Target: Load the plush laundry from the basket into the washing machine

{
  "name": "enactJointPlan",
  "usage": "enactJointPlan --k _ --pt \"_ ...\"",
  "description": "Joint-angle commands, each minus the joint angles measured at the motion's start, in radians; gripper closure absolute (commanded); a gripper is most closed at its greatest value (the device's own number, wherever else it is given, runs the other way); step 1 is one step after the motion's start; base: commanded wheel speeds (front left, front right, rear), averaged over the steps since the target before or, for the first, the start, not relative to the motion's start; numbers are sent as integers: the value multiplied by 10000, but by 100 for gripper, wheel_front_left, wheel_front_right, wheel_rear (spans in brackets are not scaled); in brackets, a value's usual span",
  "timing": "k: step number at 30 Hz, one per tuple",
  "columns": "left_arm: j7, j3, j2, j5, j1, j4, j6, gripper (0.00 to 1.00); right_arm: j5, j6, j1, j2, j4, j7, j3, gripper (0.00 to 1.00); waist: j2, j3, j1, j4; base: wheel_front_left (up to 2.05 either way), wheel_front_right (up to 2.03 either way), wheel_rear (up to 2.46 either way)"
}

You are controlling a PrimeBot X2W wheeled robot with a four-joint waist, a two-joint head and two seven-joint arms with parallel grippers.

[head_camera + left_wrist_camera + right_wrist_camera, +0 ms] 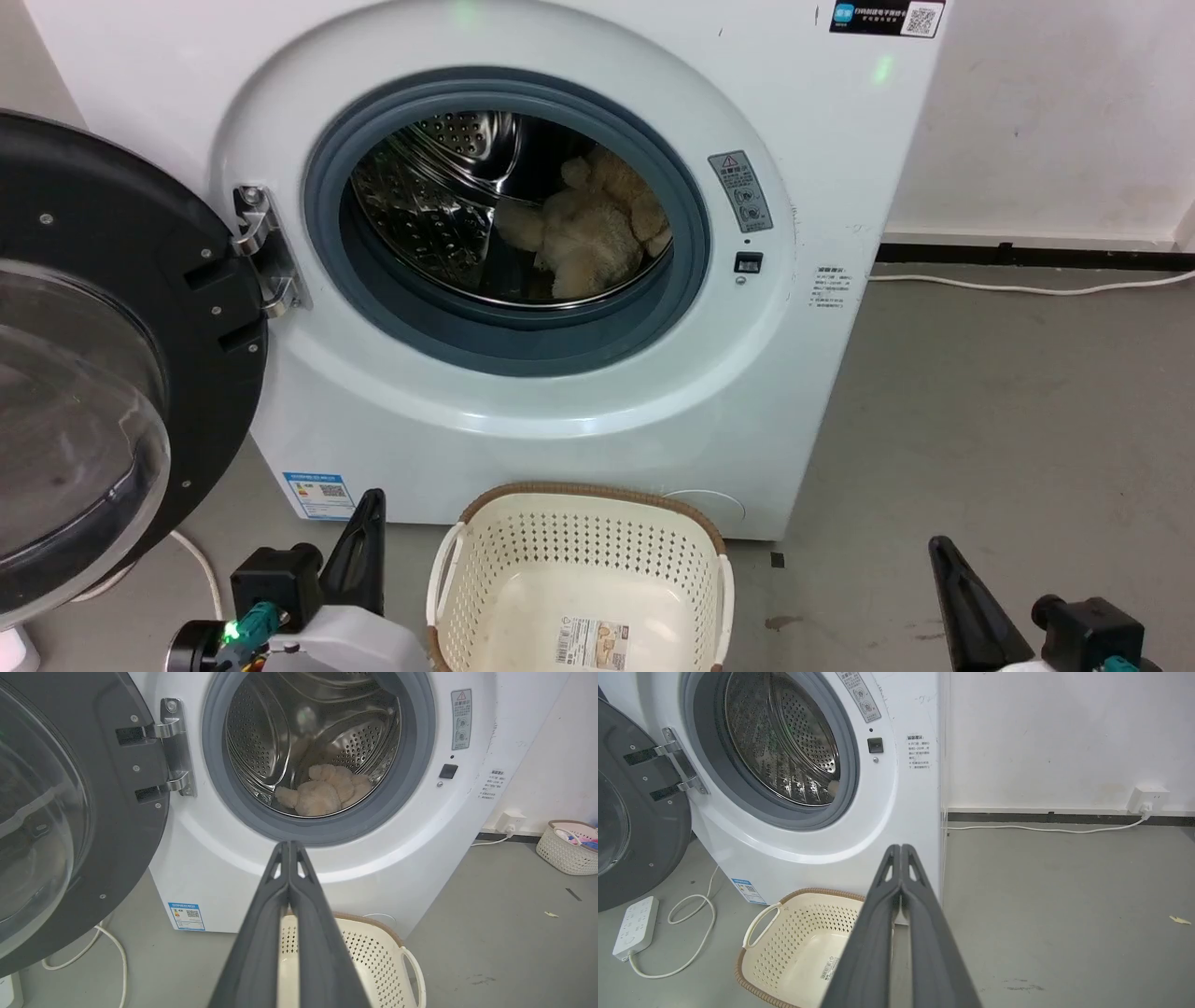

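The plush laundry (588, 238) lies inside the steel drum of the washing machine (523, 411), toward the drum's right side; the left wrist view shows the plush laundry (322, 794) at the drum's bottom. The round door (103, 373) hangs wide open at the left. On the floor before the machine stands the cream basket (579, 579), with nothing but its label sticker inside. My left gripper (372, 509) is shut and holds nothing, left of the basket (373, 952). My right gripper (936, 551) is shut too, right of the basket (798, 947).
A white power strip (635, 926) and looped cable (691, 933) lie on the floor under the open door. Another cable (1027, 285) runs along the wall to a socket (1148, 798). A second small basket (567, 847) sits by the right wall. Grey floor spreads to the right.
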Motion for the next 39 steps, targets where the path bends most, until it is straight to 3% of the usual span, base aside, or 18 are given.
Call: enactJointPlan --k 1,39 --pt "52 121 -112 195 15 -89 -82 100 -129 -3 -264 -2 -76 59 -13 100 0 15 0 -4 0 0 0" --pt "560 1074 -896 1692 28 -480 -579 100 -831 -5 -763 -3 -391 735 -28 100 0 261 0 -75 0 0 0"
